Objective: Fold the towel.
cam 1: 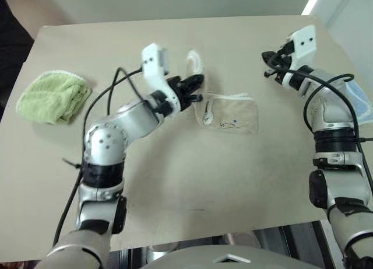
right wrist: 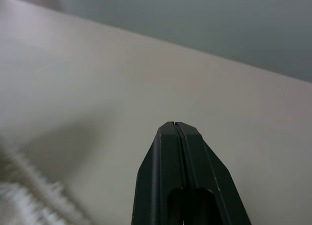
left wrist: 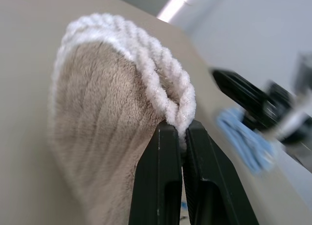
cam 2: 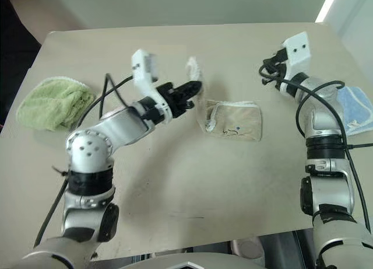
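The towel point(cam 1: 233, 115), beige with white corded edging and a small dark logo with a blue dot, lies folded in a flat strip at the table's centre. One corner of it point(cam 2: 194, 66) is lifted off the table. My left gripper point(cam 1: 198, 86) is shut on that corner's white cord, which the left wrist view shows pinched between the fingertips point(left wrist: 179, 125). My right gripper point(cam 1: 270, 61) hovers above the table at the far right, apart from the towel. It is shut with nothing in it point(right wrist: 174, 123).
A fluffy light-green cloth point(cam 1: 53, 97) lies at the table's left edge. A light-blue cloth point(cam 1: 359, 104) sits at the right edge, behind my right arm. The beige table point(cam 1: 192, 175) is bare in front of the towel.
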### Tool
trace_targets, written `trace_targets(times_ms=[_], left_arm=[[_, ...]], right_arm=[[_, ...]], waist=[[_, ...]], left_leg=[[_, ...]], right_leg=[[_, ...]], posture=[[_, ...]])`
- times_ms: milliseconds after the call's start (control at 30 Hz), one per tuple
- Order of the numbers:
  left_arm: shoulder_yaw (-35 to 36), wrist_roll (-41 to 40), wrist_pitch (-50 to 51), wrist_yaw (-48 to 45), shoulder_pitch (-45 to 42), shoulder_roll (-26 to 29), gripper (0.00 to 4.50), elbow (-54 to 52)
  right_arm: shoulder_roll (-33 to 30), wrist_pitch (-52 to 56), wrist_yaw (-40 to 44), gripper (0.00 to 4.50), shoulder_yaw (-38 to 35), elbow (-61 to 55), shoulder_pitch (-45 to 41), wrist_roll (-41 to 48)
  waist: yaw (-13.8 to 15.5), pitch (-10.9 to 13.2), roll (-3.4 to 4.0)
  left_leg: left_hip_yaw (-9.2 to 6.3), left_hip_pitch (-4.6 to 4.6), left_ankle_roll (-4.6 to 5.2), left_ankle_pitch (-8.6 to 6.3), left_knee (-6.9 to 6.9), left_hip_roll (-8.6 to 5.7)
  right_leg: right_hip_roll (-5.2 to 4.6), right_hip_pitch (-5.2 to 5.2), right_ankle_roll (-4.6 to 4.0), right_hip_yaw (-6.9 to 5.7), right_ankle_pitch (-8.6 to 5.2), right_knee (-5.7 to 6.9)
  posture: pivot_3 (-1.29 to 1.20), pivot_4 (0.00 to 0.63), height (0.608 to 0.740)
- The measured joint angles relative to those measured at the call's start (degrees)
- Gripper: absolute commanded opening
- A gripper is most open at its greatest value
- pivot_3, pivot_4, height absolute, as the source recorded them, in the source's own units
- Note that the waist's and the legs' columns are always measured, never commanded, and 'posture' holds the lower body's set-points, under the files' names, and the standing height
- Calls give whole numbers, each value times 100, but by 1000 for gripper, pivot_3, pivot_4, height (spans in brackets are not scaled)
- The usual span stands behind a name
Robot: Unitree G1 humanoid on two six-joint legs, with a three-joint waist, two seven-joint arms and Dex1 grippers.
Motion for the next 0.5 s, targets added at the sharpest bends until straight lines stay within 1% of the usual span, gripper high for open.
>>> trace_targets(times_ms=[67, 233, 367, 467, 500], left_arm=[[-217, 214, 148, -389, -242, -68, 42, 246], [-774, 768, 572, -1490, -1001, -430, 42, 946], [-1442, 1492, 737, -2341, -1297, -494, 42, 1324], [-1773, 1959, 829, -2915, -1301, -560, 809, 1603], [-1803, 2067, 840, -3041, -1302, -589, 1135, 1633]], right_arm=[[-51, -28, -168, 0, -108, 98, -20, -4], [-112, -79, -612, 0, -484, 202, -31, -1], [-169, -79, -835, 0, -693, 177, 0, 9], [-223, -67, -907, 0, -778, -35, 169, 42], [-223, -51, -919, 0, -792, -78, 222, 49]], waist=[[1, 0, 0], [13, 0, 0], [13, -1, 1], [7, -1, 1], [7, -1, 1]], left_leg=[[-2, -4, -4, -4, -1, 2], [1, -52, -5, -5, 9, 2], [-1, -53, -4, -6, 9, 2], [-3, -53, 1, -9, 9, 4], [-2, -53, 5, -11, 9, 3]], right_leg=[[1, -8, 0, 0, -1, -1], [-4, -57, 12, 3, 6, -2], [-4, -60, 14, 8, 6, -4], [-4, -64, 17, 10, 8, -2], [-3, -65, 20, 11, 9, -1]], posture=[[0, 150, 740], [0, 150, 740], [0, 150, 740], [0, 150, 740], [0, 150, 740]])
